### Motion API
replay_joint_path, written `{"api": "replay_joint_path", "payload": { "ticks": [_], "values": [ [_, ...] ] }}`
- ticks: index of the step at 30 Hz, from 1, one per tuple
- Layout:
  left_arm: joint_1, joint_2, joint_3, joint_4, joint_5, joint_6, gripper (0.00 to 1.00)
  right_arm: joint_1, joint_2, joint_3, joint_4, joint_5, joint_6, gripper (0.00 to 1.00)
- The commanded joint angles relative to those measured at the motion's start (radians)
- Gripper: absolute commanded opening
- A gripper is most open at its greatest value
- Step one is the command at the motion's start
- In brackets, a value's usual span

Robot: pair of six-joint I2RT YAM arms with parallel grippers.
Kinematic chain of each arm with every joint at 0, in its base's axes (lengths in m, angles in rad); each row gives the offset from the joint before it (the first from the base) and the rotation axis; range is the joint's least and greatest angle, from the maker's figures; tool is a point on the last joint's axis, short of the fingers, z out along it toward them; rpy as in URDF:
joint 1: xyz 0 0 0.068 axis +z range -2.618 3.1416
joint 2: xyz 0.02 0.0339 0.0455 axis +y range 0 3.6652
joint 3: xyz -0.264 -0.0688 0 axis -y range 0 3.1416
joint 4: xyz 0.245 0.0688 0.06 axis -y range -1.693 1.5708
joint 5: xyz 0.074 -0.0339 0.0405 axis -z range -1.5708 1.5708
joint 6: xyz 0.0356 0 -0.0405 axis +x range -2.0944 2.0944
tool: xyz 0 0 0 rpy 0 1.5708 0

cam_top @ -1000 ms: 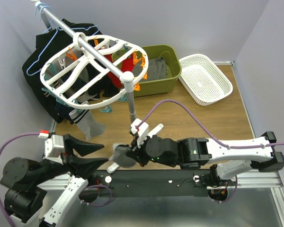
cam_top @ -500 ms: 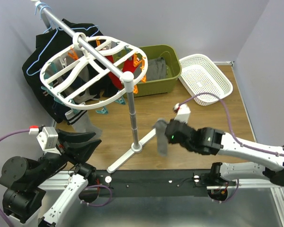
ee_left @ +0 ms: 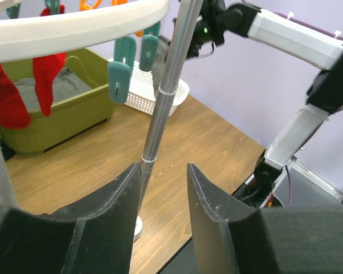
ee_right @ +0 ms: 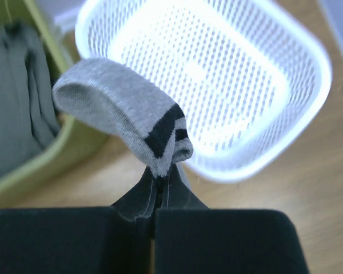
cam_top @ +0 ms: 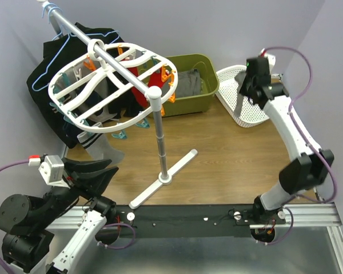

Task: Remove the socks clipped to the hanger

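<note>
Open brown wooden desk point(cam_top: 234, 160) at centre; my left claw point(ee_left: 163, 171) parted, right claw point(ee_right: 160, 184) pinching a grey black-banded sock point(ee_right: 117, 105) by the white mesh basket point(cam_top: 268, 107).

The whole table point(cam_top: 228, 154) is viewed from high above its near edge. From low at the near left, under the hanger point(ee_left: 74, 25), the white basket point(ee_left: 180, 90) is sighted behind the pole; it is viewed closely from above at the right wrist.
</note>
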Motion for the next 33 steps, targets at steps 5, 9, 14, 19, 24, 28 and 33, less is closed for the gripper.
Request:
{"api": "replay_joint_path", "payload": {
  "ticks": [5, 9, 14, 19, 24, 28, 33],
  "values": [
    [-0.003, -0.024, 0.060, 0.002, -0.101, -0.031, 0.45, -0.157, 0.339, 0.410, -0.037, 0.059, -0.227, 0.01],
    [-0.003, 0.005, 0.130, -0.044, -0.193, -0.019, 0.43, -0.187, 0.500, 0.507, -0.126, 0.062, -0.234, 0.10],
    [-0.003, 0.068, 0.213, -0.202, -0.505, -0.033, 0.42, -0.187, 0.543, 0.467, -0.164, -0.021, -0.192, 0.59],
    [-0.005, 0.105, 0.253, -0.254, -0.630, -0.057, 0.42, -0.186, 0.458, 0.407, -0.177, -0.056, -0.158, 0.81],
    [-0.005, 0.105, 0.210, -0.256, -0.743, -0.117, 0.43, -0.163, 0.330, 0.343, -0.227, -0.150, -0.134, 0.83],
    [-0.010, 0.108, 0.135, -0.255, -0.767, -0.162, 0.44, -0.071, 0.168, 0.212, -0.227, -0.208, -0.119, 0.83],
    [-0.013, 0.053, 0.004, -0.189, -0.713, -0.192, 0.61, 0.091, -0.062, 0.059, -0.232, -0.283, -0.066, 0.82]
  ]
}}
